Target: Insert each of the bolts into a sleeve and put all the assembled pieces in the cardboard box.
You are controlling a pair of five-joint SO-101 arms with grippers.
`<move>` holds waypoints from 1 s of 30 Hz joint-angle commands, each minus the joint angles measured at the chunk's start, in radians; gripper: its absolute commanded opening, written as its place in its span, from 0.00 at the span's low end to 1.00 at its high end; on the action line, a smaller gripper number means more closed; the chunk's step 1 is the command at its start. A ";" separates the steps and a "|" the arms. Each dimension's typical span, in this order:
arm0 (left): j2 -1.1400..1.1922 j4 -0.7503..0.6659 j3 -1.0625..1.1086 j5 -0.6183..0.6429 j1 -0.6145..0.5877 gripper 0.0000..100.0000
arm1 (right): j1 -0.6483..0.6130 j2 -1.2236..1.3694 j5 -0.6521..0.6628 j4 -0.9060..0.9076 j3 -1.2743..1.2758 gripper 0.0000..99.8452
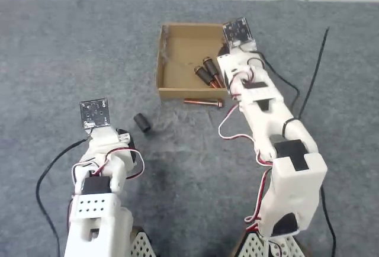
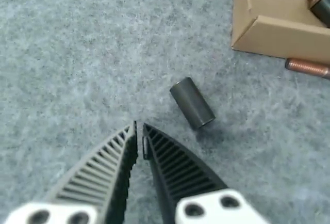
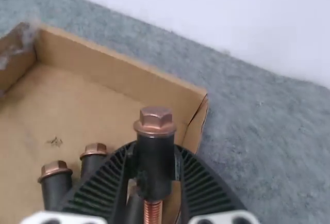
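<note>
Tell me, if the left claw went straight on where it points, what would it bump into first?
Probably just the grey carpet. The left claw aims past the black sleeve, which lies off to one side of its line, though depth is hard to judge.

High view: right arm (image 1: 260,100) is covering the cardboard box (image 1: 161,61) wall at 3 o'clock and part of the assembled pieces (image 1: 204,72). Wrist views: loose bolt (image 2: 308,67) and held bolt (image 3: 155,121) are running off frame edges.

High view: overhead, far, looking down on table (image 1: 53,55). Wrist views: close, low, angled forward. All share cardboard box (image 1: 189,93).
</note>
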 commanded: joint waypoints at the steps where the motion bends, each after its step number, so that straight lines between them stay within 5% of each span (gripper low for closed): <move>1: -0.026 -0.026 -0.033 -0.009 -0.006 0.01 | 0.004 0.027 0.009 0.064 -0.157 0.01; 17: -0.026 -0.026 -0.033 -0.009 -0.006 0.01 | -0.005 0.180 -0.086 0.303 -0.368 0.01; 22: -0.026 -0.026 -0.033 -0.009 -0.006 0.01 | -0.004 0.180 -0.091 0.397 -0.388 0.10; 30: -0.026 -0.026 -0.033 -0.009 -0.006 0.01 | -0.002 0.116 -0.092 0.410 -0.402 0.03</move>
